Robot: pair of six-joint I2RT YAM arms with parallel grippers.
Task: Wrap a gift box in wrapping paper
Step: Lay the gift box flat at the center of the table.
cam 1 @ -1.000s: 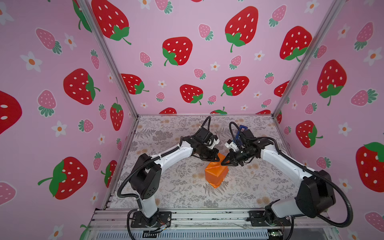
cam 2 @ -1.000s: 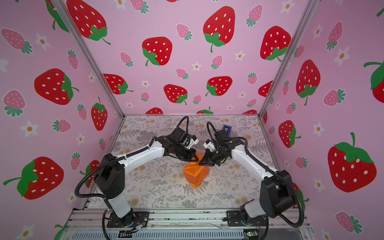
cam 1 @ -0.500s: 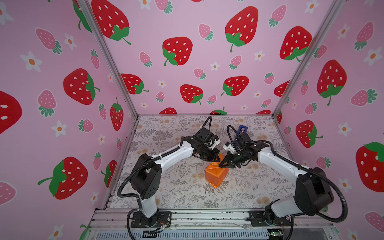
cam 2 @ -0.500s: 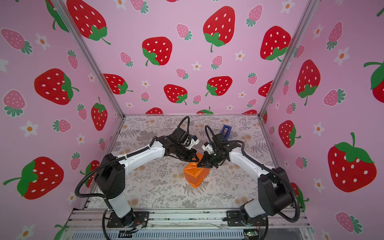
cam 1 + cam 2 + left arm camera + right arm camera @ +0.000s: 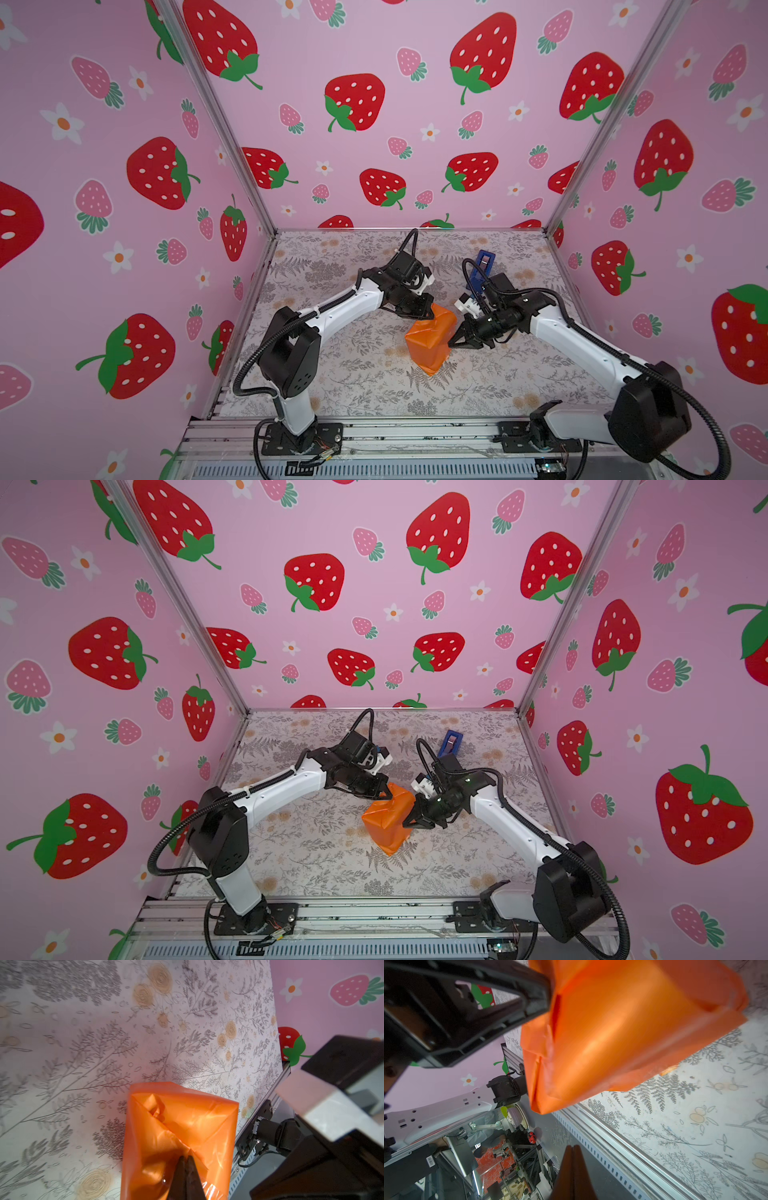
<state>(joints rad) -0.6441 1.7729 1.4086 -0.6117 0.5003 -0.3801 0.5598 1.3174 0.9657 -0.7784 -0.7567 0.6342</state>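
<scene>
Glossy orange wrapping paper (image 5: 430,338) is best pinned lightly at its folded seam by the closed left claw (image 5: 186,1158), the closed right claw (image 5: 450,345) steadying alongside.

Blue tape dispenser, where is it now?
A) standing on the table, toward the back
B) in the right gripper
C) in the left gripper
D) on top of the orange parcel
A: the tape dispenser stands on the table behind the right arm, apart from the orange parcel.
</scene>
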